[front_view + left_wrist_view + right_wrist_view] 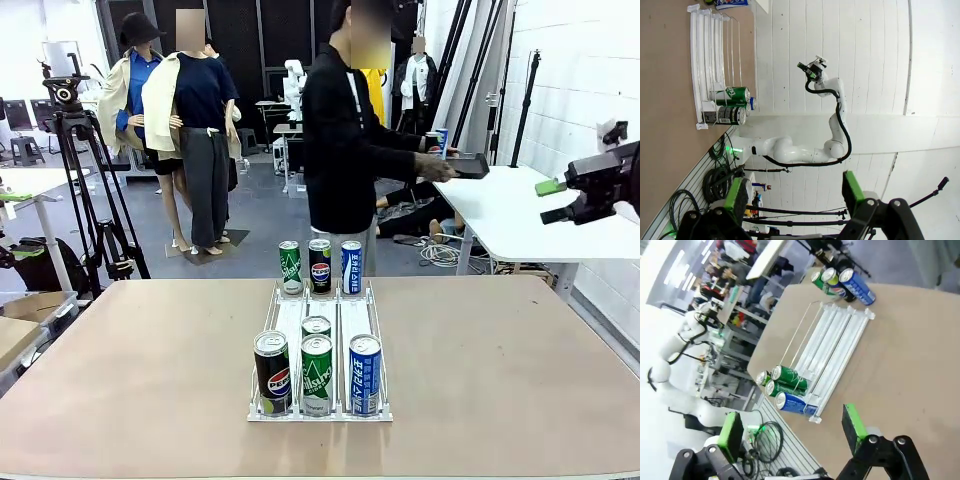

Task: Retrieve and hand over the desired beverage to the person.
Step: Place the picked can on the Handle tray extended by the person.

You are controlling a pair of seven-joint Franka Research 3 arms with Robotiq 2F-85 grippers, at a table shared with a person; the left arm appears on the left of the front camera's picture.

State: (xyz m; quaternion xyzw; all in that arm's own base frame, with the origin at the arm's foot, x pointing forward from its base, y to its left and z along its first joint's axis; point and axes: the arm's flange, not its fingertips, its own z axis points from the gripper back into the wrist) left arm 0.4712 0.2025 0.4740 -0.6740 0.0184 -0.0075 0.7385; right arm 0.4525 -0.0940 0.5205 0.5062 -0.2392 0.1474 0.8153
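Both my claws hang open and empty — the upright cans (317, 372) in the rack (336, 315) stand below, midway between my arms, neither nearer.

Even, bright indoor light fills the front view, with no strong directional source; the brown table (500, 380) is evenly lit with a faint pale sheen toward 6 o'clock, and the cans in the rack (320, 340) cast only short, soft shadows. The white side table (520, 215) at 3 o'clock is close to blown out. The front picture is sharp at centre, softer in the far background. In the left wrist view the white wall (865, 65) glares, and its panel lines bow toward the 12 and 3 o'clock edges, a wide-angle effect. In the right wrist view the 10 o'clock corner is overexposed and hazy, the background blurred, and the green finger pads (854, 421) at 6 o'clock look soft.
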